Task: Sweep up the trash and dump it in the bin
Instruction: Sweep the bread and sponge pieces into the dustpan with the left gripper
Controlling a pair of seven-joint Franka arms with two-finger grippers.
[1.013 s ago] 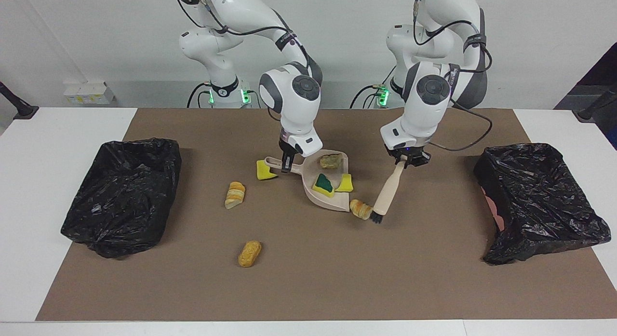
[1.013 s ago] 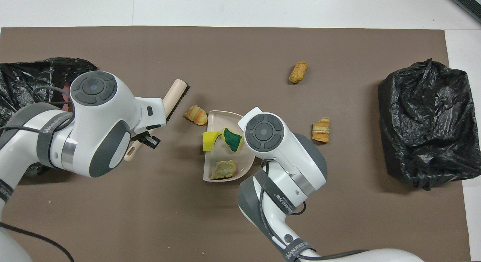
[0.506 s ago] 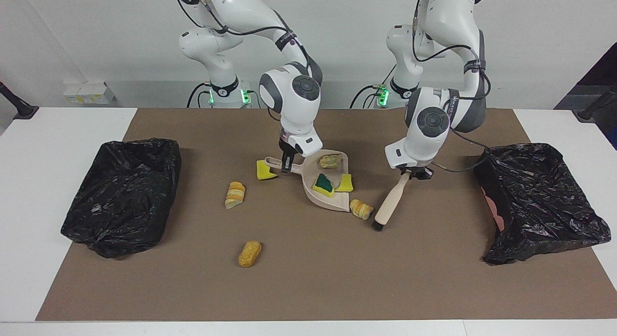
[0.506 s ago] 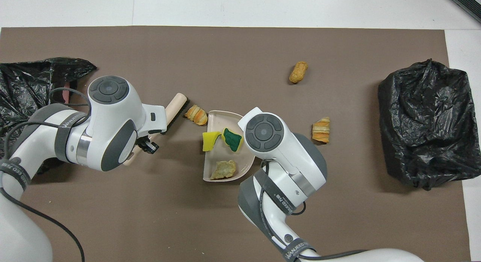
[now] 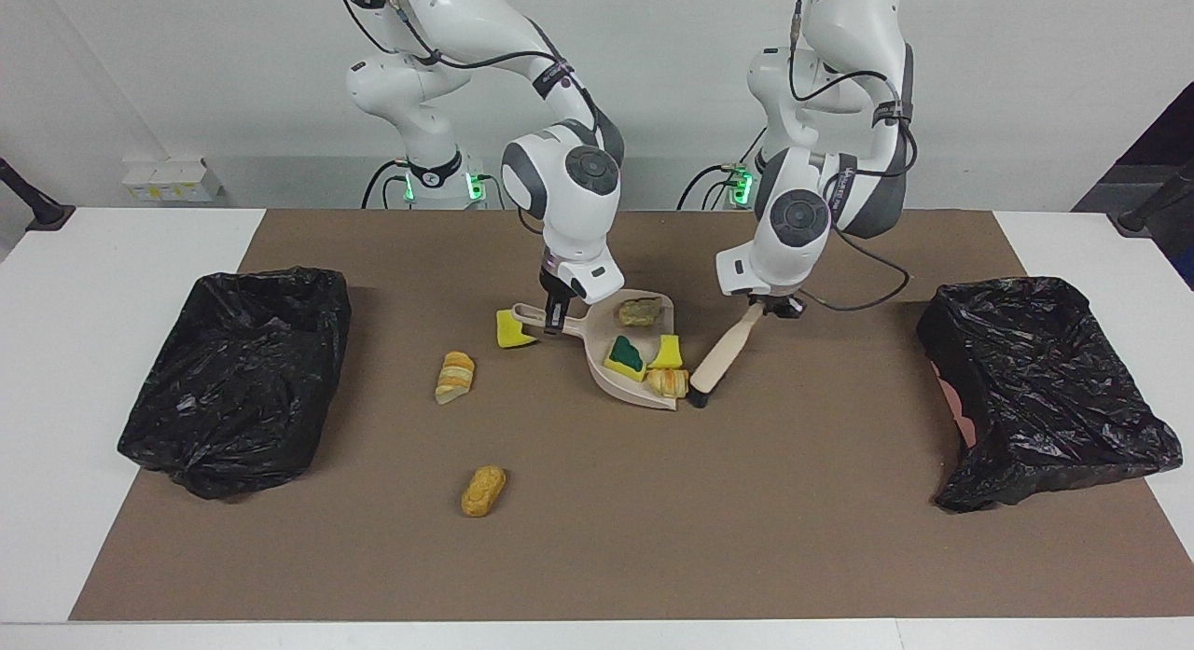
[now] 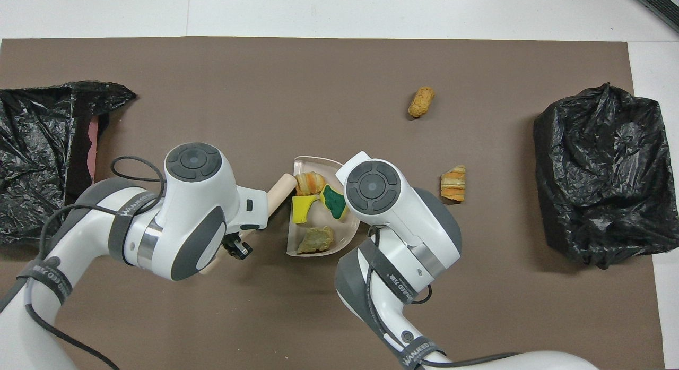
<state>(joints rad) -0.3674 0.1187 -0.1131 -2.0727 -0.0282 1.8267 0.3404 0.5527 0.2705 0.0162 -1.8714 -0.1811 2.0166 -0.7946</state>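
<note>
My right gripper (image 5: 556, 320) is shut on the handle of the beige dustpan (image 5: 602, 347), which rests on the mat. Several trash scraps lie in the pan: a tan lump (image 5: 640, 311), a green-yellow sponge (image 5: 625, 356), a yellow sponge (image 5: 667, 352) and a bread lump (image 5: 669, 381) at its lip. My left gripper (image 5: 772, 307) is shut on the beige brush (image 5: 720, 354), whose black bristles touch the mat by the bread lump. On the mat lie a yellow sponge (image 5: 511, 330) beside the pan's handle, a striped bread lump (image 5: 454, 377) and an orange lump (image 5: 483, 490).
Two black-bagged bins stand on the brown mat, one at the right arm's end (image 5: 238, 375) and one at the left arm's end (image 5: 1035, 389). In the overhead view the right arm's wrist covers the pan's handle and the sponge beside it.
My left gripper swept the brush toward the dustpan and pushed the bread lump from the mat onto the pan's lip. The right arm and the dustpan have not moved.
</note>
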